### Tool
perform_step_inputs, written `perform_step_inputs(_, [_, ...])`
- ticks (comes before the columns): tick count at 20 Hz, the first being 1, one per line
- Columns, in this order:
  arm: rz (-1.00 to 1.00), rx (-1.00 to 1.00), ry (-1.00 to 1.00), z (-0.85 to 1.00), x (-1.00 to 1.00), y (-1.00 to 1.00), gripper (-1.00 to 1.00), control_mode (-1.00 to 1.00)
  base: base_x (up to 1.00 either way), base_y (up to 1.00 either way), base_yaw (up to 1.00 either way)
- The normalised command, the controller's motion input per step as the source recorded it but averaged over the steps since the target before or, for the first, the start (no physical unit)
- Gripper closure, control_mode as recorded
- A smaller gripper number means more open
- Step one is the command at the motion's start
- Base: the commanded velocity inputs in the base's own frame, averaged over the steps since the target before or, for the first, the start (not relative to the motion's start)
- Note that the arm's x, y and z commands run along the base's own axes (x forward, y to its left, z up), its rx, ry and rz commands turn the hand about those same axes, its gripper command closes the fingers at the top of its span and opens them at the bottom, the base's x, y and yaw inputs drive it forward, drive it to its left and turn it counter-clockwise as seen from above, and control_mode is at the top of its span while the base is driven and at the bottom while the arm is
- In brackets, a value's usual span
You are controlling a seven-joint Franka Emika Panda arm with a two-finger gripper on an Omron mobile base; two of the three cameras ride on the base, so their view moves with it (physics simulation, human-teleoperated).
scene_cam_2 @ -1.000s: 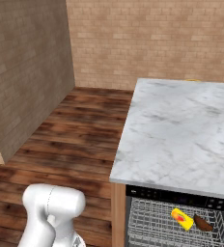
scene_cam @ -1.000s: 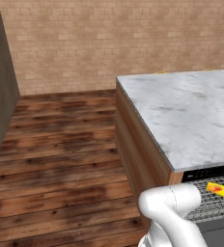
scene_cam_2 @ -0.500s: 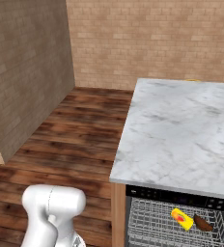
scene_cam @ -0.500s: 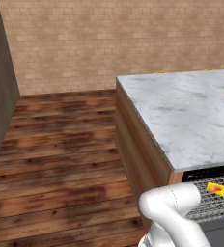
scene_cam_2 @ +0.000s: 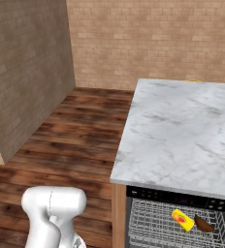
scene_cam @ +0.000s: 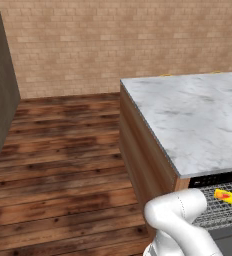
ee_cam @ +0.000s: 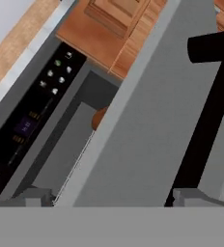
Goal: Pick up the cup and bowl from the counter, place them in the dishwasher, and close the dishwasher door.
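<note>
Cup (scene_cam_2: 182, 220) yellow (orange-red patch), beside bowl (scene_cam_2: 203, 224).

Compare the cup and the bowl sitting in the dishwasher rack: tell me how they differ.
The cup is bright yellow with an orange-red patch; the bowl is dark reddish-brown all over. The cup looks blocky and elongated, lying at a slant, while the bowl is low and rounded. In the right base view the cup lies left of the bowl. Both are small, about the same size, and rest side by side in the grey wire rack under the marble counter.
</note>
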Motion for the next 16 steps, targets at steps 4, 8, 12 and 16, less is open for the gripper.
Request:
perform_step_inputs(4, [0.06, -0.01, -0.03, -0.75, -0.18, -0.28, -1.00, -1.00, 0.00, 0.00, 0.00])
perform_step_inputs(8, [0.06, 0.00, -0.04, -0.76, -0.17, -0.28, -1.00, -1.00, 0.00, 0.00, 0.00])
perform_step_inputs(12, [0.05, 0.00, -0.06, -0.69, -0.08, -0.32, -1.00, -1.00, 0.00, 0.00, 0.00])
perform_step_inputs(16, [0.03, -0.02, -0.12, -0.54, 0.00, -0.28, -1.00, -1.00, 0.00, 0.00, 0.00])
